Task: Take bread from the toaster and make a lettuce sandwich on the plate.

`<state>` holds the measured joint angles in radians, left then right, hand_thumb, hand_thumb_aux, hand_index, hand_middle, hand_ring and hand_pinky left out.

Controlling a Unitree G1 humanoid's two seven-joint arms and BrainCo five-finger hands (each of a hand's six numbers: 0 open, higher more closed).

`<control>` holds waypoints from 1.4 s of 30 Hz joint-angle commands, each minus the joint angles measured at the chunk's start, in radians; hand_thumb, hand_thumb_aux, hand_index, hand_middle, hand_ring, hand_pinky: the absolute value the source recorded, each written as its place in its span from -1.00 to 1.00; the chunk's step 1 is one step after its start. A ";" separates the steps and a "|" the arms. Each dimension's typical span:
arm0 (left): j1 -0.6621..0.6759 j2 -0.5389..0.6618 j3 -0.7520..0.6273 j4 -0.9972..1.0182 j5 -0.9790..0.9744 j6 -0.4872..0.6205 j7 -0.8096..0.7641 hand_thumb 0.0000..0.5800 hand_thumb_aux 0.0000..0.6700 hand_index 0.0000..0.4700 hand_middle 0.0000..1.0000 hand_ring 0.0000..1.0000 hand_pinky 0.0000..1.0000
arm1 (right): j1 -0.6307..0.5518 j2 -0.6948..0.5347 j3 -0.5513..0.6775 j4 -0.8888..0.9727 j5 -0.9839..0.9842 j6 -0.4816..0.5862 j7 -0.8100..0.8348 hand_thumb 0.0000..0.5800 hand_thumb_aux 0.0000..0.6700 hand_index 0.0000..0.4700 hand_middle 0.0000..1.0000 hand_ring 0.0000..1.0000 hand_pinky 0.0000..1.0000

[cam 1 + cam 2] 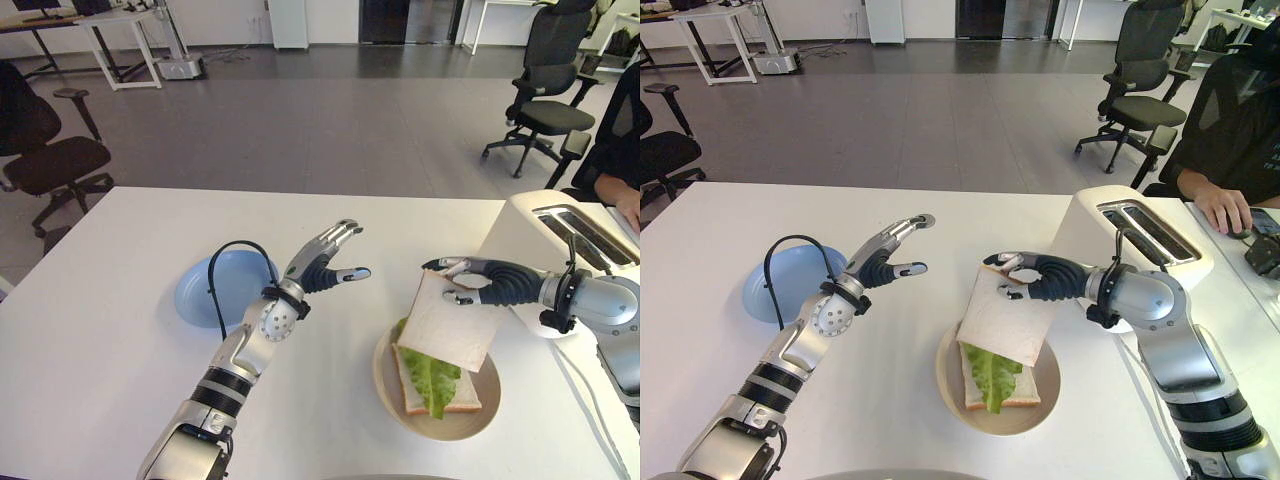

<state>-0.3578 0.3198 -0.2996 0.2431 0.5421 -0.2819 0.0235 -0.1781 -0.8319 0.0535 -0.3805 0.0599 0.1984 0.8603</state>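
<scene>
White bread slice [462,397] with a green lettuce leaf [430,378] already lies on the round beige plate [485,420]; right hand [478,281] pinches the second white slice [450,325], tilted just above; only lowering it is left, I judge; left hand [325,262] hovers nearby, fingers spread, empty.

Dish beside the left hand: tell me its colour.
The dish is plain light blue, clearest in the right eye view.
</scene>
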 commanded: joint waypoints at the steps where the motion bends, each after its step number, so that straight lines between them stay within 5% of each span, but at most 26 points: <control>1: 0.009 0.001 0.002 -0.007 0.009 0.011 -0.003 -1.00 -1.00 -1.00 -1.00 -1.00 -1.00 | 0.010 0.009 0.039 -0.002 0.031 0.011 0.048 1.00 1.00 1.00 -1.00 -1.00 -1.00; 12: 0.011 -0.008 0.002 -0.034 -0.025 -0.023 -0.016 -1.00 -1.00 -1.00 -1.00 -1.00 -1.00 | -0.026 0.068 0.201 0.245 -0.124 -0.078 0.030 1.00 1.00 1.00 -1.00 -1.00 -1.00; 18: 0.039 0.009 -0.030 -0.206 -0.281 -0.250 -0.199 -1.00 -1.00 -1.00 -1.00 -1.00 -1.00 | -0.049 0.120 0.241 0.411 -0.155 -0.143 0.018 1.00 1.00 1.00 -1.00 -1.00 -1.00; 24: 0.115 -0.004 -0.253 -0.307 -0.499 -0.337 -0.479 -1.00 -1.00 -1.00 -1.00 -1.00 -1.00 | -0.053 0.163 0.254 0.502 -0.161 -0.181 0.012 1.00 1.00 1.00 -1.00 -1.00 -1.00; 36: 0.106 -0.074 -0.390 0.117 -0.414 -0.430 -0.665 -1.00 -1.00 -1.00 -1.00 -1.00 -1.00 | -0.048 0.173 0.225 0.500 -0.145 -0.174 0.003 1.00 1.00 1.00 -1.00 -1.00 -1.00; 42: 0.090 -0.120 -0.398 0.270 -0.422 -0.307 -0.743 -1.00 -1.00 -1.00 -1.00 -1.00 -1.00 | -0.060 0.176 0.197 0.450 -0.132 -0.161 -0.005 1.00 1.00 1.00 -1.00 -1.00 -1.00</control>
<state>-0.2850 0.1946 -0.6729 0.4334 0.0927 -0.7170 -0.6483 -0.2425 -0.6604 0.2646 0.0918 -0.0789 0.0236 0.8586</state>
